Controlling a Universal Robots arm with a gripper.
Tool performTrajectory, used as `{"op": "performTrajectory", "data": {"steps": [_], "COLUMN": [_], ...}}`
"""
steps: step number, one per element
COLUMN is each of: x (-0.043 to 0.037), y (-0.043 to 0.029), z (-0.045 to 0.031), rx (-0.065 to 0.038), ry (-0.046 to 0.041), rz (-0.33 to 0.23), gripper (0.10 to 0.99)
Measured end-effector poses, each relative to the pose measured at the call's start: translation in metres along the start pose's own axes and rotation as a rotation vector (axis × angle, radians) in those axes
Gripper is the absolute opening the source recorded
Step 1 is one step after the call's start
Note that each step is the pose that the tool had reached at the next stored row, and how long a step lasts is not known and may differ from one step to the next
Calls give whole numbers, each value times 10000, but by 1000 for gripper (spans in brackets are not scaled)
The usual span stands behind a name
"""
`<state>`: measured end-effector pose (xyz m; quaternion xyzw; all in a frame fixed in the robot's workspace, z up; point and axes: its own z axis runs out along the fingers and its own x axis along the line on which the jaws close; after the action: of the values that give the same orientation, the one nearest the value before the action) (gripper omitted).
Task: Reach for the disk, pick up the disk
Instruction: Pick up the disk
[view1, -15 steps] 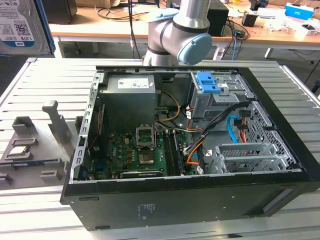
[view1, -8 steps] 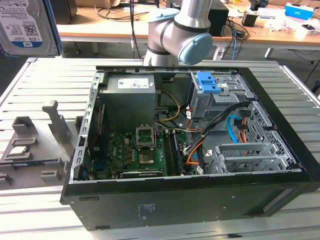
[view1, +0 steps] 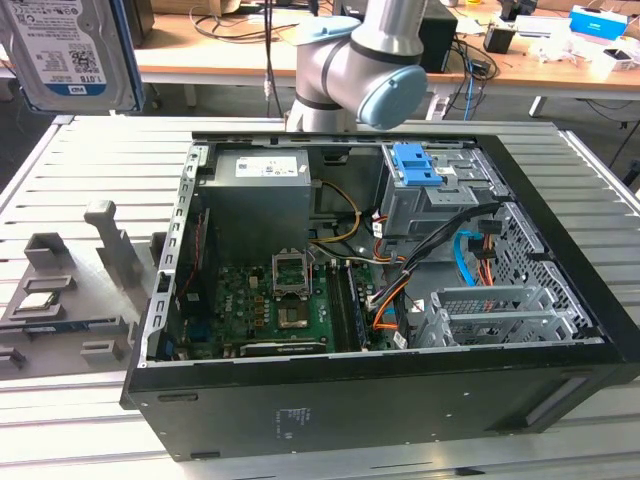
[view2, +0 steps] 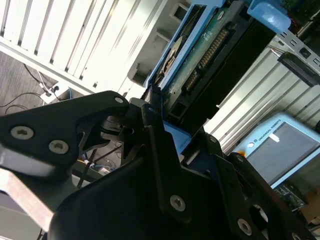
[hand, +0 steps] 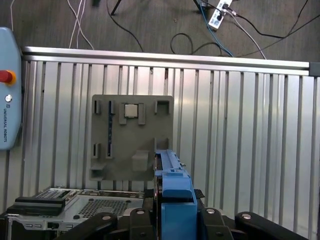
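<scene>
The disk (view1: 70, 50), a silver-grey drive with a white-and-blue label and blue side rails, hangs high at the exterior view's upper left, well above the table. In the first wrist view its blue rail (hand: 173, 200) stands edge-on between the black fingers (hand: 215, 220), and my gripper (hand: 175, 212) is shut on it. The second wrist view shows the disk's green circuit-board side (view2: 200, 65) and blue rail rising out of the gripper (view2: 165, 127). The robot arm (view1: 370, 60) stands behind the computer case.
An open black computer case (view1: 380, 400) lies on the slatted aluminium table (hand: 240, 125), with a blue latch piece (view1: 415, 165) on its drive cage. A grey fixture plate (hand: 132, 165) holds a small square chip (hand: 131, 110). A pendant (hand: 7, 110) lies at the table edge.
</scene>
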<state>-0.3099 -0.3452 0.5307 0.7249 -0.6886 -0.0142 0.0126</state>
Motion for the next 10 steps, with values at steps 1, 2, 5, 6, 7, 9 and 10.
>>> {"op": "performTrajectory", "data": {"steps": [1, 2, 5, 6, 7, 9, 10], "x": [1, 2, 5, 7, 9, 11, 13], "y": [-17, -33, -113, -151, -181, -220, -255], "z": [0, 0, -1, -3, -4, -5, -6], "rx": [0, 0, 1, 0, -1, 0, 0], "ry": [0, 0, 1, 2, 3, 3, 4], "rz": [0, 0, 1, 1, 1, 0, 0], "gripper": [369, 369, 369, 369, 369, 369, 369]}}
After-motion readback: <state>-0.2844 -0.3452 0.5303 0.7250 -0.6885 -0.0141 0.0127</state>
